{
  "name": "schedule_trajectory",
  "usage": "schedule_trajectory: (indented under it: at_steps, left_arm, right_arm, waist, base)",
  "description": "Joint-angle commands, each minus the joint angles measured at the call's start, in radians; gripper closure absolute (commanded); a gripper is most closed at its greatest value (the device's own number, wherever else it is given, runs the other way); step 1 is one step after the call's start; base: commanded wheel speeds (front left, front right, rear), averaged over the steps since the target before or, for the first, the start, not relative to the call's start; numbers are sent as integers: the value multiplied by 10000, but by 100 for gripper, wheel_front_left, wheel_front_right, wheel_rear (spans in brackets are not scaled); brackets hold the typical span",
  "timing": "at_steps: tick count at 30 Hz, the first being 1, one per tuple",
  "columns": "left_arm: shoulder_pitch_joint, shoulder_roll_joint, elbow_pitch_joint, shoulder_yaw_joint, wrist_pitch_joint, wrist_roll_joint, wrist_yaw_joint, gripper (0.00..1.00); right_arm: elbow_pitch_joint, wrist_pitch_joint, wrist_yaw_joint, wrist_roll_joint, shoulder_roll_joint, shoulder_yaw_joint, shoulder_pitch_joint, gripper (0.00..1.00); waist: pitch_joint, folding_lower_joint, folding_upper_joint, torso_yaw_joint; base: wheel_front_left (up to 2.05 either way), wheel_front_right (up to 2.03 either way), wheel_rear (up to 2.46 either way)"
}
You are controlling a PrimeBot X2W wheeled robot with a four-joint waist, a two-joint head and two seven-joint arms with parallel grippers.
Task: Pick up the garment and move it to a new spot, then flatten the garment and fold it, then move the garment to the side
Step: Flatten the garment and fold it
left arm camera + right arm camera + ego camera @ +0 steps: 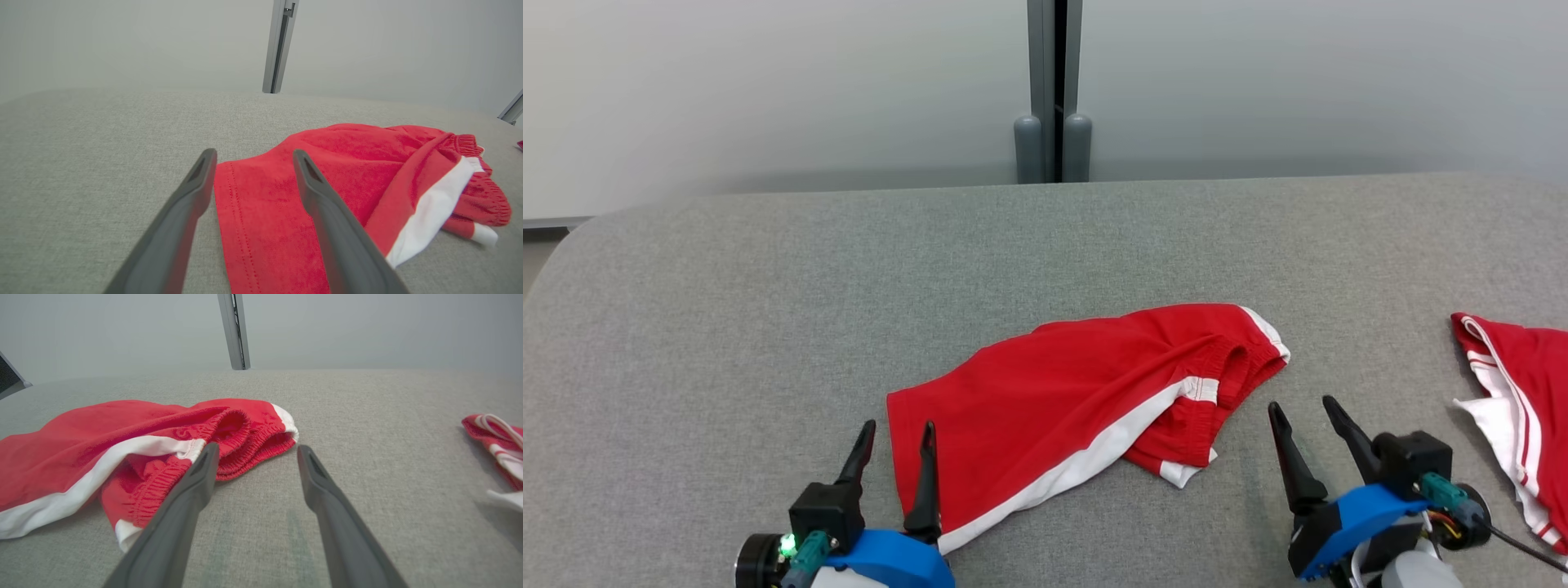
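From the head we look forward and down over the grey desk (768,269) from well back, with the left hand (899,425) at 7 o'clock and the right hand (1300,403) at 5 o'clock. From each wrist we look low and close along that hand's fingers (179,220) toward the far wall (768,82). All three views share the red garment (1054,384) and the grey post (1054,82) at 12 o'clock; head and right wrist also share a second garment (1519,392) at 3 o'clock.
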Motion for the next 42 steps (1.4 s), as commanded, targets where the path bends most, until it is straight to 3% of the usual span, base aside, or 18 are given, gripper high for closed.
schedule_trajectory:
  at_steps: [1,10,17,24,25,26,27,36,42]
  left_arm:
    - [111,5,12,-38,-43,-7,-15,0]
    - [613,8,714,-765,-43,-246,-201,0]
    - [477,7,2010,-1145,-43,-893,-47,0]
    - [115,7,2593,-1511,-26,-1567,-285,0]
    - [59,4,2635,-1557,-10,-1656,-272,50]
    - [21,4,2682,-1609,-8,-1706,-245,71]
    - [4,2,2722,-1660,-8,-1754,-220,100]
    - [-453,69,1865,-603,-23,-1216,215,100]
    - [-929,462,1957,342,-22,-756,498,100]
  right_arm:
    - [-97,-45,-3,-12,13,-42,227,0]
    - [-194,-47,-3,-282,239,-499,713,0]
    - [-281,-47,-3,-436,349,-455,459,0]
    - [-351,-48,-3,-456,368,-475,284,0]
    - [-356,-48,-3,-458,367,-489,272,0]
    - [-368,-48,-3,-477,368,-507,256,0]
    - [-386,-48,-3,-488,370,-523,242,0]
    - [-369,-48,-3,-391,405,-206,54,0]
    - [-357,-48,-3,-257,423,311,-53,0]
  waist:
    - [-62,2,1,-28]
    - [-335,2,1,211]
    - [-230,2,1,162]
    - [-30,2,1,65]
    - [-10,2,1,63]
    - [6,2,1,63]
    - [22,2,1,65]
    - [143,2,1,11]
    - [124,2,1,-317]
  base:
    - [0,0,0]
    - [0,0,0]
    - [0,0,0]
    - [0,0,0]
    - [0,0,0]
    - [0,0,0]
    - [0,0,0]
    - [0,0,0]
    - [0,0,0]
